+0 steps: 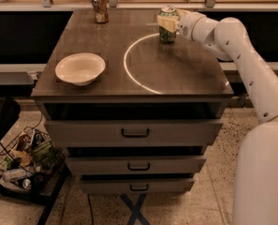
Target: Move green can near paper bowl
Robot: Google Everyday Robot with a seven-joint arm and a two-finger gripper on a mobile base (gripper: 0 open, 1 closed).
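Note:
The green can (168,32) is at the far right of the dark tabletop, just inside the bright ring mark. My gripper (167,22) reaches in from the right and is closed around the can's upper half, with one pale finger pad (165,23) across its front. I cannot tell whether the can's base rests on the table or hangs just above it. The paper bowl (80,68) sits on the table's left side, well apart from the can.
A brownish-orange can (99,6) stands at the table's far left corner. The table (176,78) is a drawer cabinet with an open top drawer (135,132). A wire basket of clutter (24,165) sits on the floor at the left. A counter ledge runs behind.

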